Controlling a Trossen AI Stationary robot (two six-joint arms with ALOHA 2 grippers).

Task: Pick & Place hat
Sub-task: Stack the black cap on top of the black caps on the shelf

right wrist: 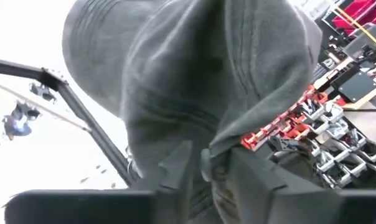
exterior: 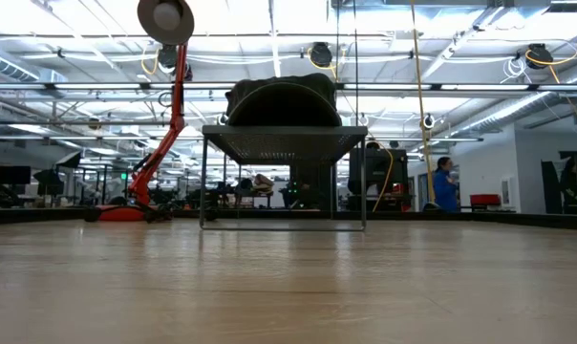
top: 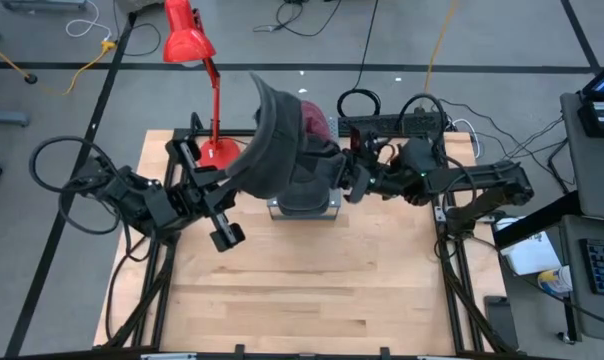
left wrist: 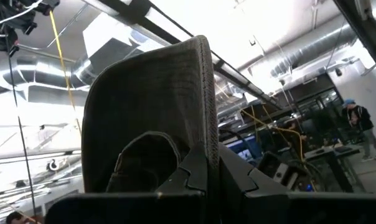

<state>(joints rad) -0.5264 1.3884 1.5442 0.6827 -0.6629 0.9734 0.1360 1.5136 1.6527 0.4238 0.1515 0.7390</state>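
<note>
A dark grey cap [top: 282, 140] is held high above the table's far middle, over a small metal mesh stand [exterior: 284, 143]. In the low view another cap [exterior: 284, 100] rests on the stand's top. The held cap's brim [top: 267, 110] stands up, tilted toward the far left. My left gripper [top: 237, 172] comes from the left and is shut on the brim side. My right gripper [top: 344, 172] comes from the right and is shut on the crown side. Neither gripper shows clearly in the low view. My left gripper [left wrist: 210, 168] pinches the cap's stiff brim [left wrist: 203, 140] near its stitched edge between the two fingers, coming at an upward slant from the table's left. The brim stands upright beyond the fingers. My right gripper [right wrist: 206, 165] pinches a bunched fold of the crown's grey cloth [right wrist: 206, 134] between its two fingers, coming from the table's right. The cloth is gathered and creased at the fingers, and the crown bulges beyond them.
A red desk lamp [top: 197, 60] stands with its base [top: 217, 152] at the far left of the table, close behind my left gripper. A power strip and cables [top: 402, 120] lie at the far edge. The near half of the wooden tabletop [top: 302, 290] is bare wood.
</note>
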